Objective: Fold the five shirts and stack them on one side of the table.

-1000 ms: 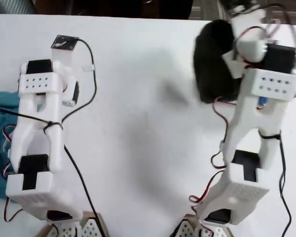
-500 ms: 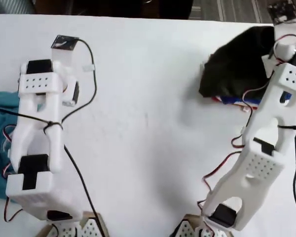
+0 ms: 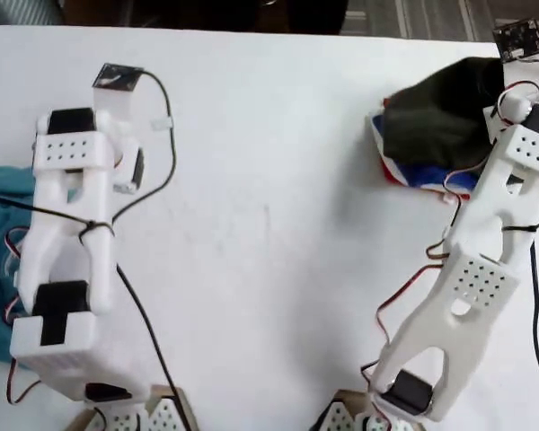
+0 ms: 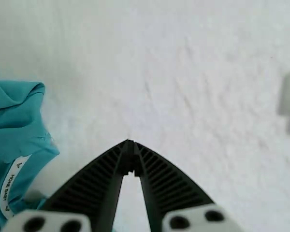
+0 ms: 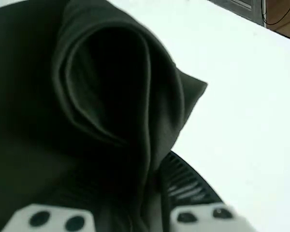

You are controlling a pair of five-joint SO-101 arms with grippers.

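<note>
Left arm (image 3: 67,224) folded, left claw (image 4: 129,159) closed; right arm (image 3: 467,287) outstretched, right claw (image 5: 157,186) tight on dark shirt (image 5: 101,96).

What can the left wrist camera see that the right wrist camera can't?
Left wrist view, not the right: a teal shirt lying on the table beside the left tool, which is shut and holds nothing. Right wrist view, not the left: a black shirt, bunched up and pinched in the right tool. Both: the white table, and each arm's own dark tool.
</note>
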